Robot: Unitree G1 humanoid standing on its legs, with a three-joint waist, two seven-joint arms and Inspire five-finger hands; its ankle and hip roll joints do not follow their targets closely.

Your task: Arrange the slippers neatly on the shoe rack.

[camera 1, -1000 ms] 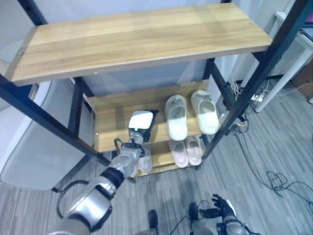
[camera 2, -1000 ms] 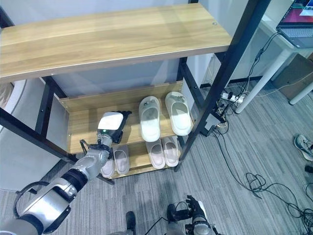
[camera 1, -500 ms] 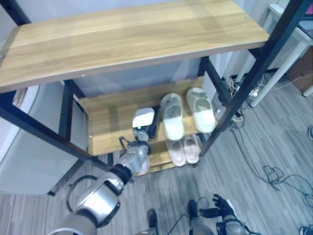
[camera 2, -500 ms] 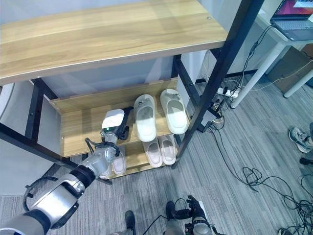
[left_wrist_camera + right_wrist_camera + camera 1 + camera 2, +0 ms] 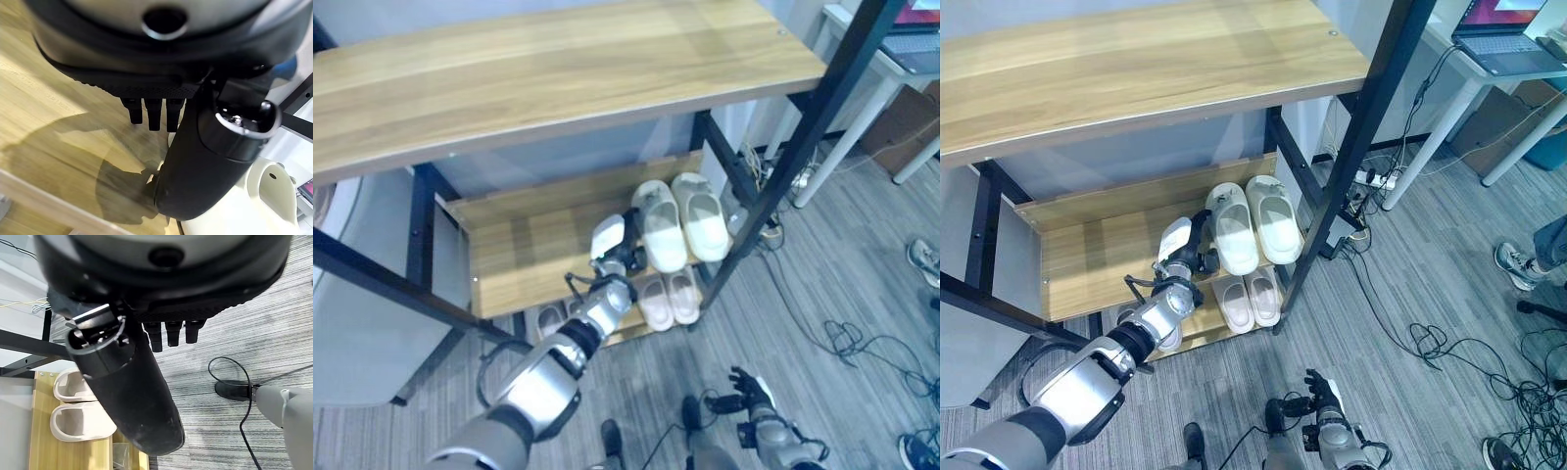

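A pair of cream slippers [image 5: 656, 227] [image 5: 702, 213] lies side by side, toes to the back, at the right end of the shoe rack's middle shelf [image 5: 519, 257]. My left hand [image 5: 613, 245] hovers over that shelf just left of the nearer cream slipper [image 5: 274, 196], open and holding nothing, its thumb close to the slipper's side. Small pink slippers [image 5: 668, 300] sit on the bottom shelf, with another pale pair [image 5: 548, 318] to their left. My right hand [image 5: 744, 392] hangs low over the floor, open and idle. The right wrist view shows the cream pair [image 5: 78, 423] from the side.
The wide top shelf [image 5: 558, 78] overhangs the middle one. A black frame post [image 5: 783, 166] stands right of the slippers. Cables [image 5: 1449, 352] trail over the grey floor. A white table with a laptop [image 5: 1503, 24] stands at the far right, near a person's shoe [image 5: 1513, 262].
The camera has shifted. My left hand has moved right along the middle shelf, closing the gap to the nearer cream slipper. The right hand stays low.
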